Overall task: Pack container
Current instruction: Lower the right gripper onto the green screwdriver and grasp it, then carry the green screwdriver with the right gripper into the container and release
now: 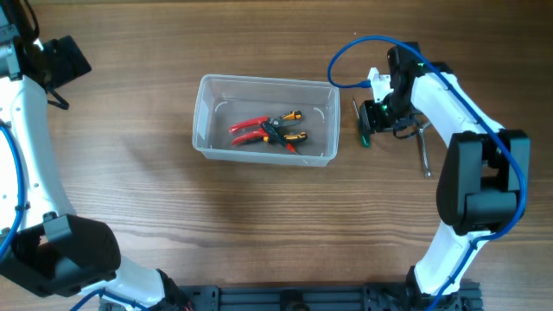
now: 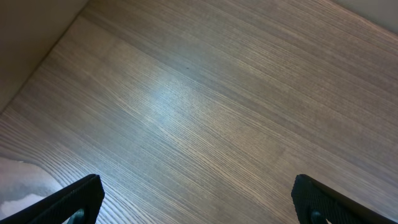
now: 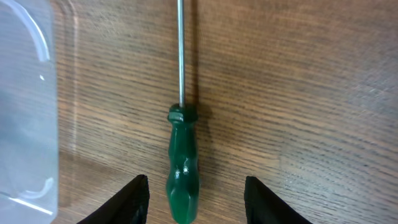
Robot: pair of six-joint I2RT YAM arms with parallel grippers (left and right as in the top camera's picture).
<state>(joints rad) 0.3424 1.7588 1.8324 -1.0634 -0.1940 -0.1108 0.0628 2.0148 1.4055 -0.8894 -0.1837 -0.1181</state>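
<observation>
**A:** Where are we?

**B:** Pliers [image 1: 268, 130] lie in the container [image 1: 259, 79], mid-surface [image 1: 259, 225]. Our right end effector [image 3: 196, 194] hangs released, straddling the green screwdriver [image 3: 182, 168] just beside the container. Our left end effector [image 2: 199, 196], also released, hovers over bare wood.

**A:** Next?

**B:** We judge we should descend, clench the handle and lift it over the rim.

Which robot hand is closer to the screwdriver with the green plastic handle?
Right. The right gripper is directly over the green-handled screwdriver, open fingers either side of its handle. The left gripper sits far off, past the clear plastic tub, over bare table.
</observation>
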